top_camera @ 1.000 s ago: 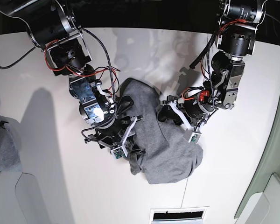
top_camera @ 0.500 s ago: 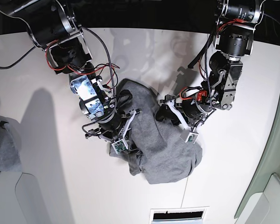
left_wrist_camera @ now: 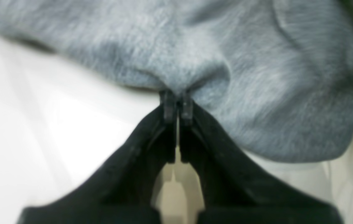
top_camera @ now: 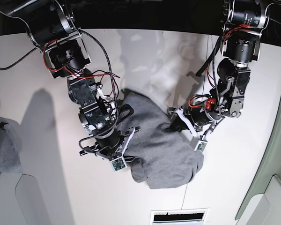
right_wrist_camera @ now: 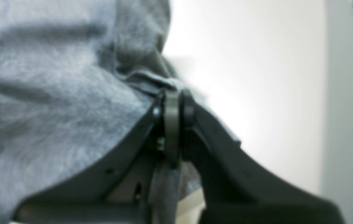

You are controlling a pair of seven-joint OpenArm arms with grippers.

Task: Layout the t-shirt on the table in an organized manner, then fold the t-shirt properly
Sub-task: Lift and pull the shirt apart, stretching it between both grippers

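The heather-grey t-shirt (top_camera: 159,143) lies bunched in the middle of the white table (top_camera: 37,84). My left gripper (top_camera: 174,123), on the base view's right, is at the shirt's right edge. In the left wrist view it (left_wrist_camera: 176,98) is shut on a pinch of the grey cloth (left_wrist_camera: 226,62), lifted off the table. My right gripper (top_camera: 127,158), on the base view's left, is at the shirt's left front edge. In the right wrist view it (right_wrist_camera: 173,99) is shut on a hemmed edge of the shirt (right_wrist_camera: 55,93).
A smaller grey cloth bundle (top_camera: 2,145) lies at the table's left edge. A thin dark seam (top_camera: 207,79) runs across the table under the left arm. A slotted vent (top_camera: 178,216) is at the front edge. Light panels (top_camera: 37,201) stand at the front corners.
The right gripper has moved toward the front with the shirt's left edge. The left gripper has closed on the shirt's right edge.
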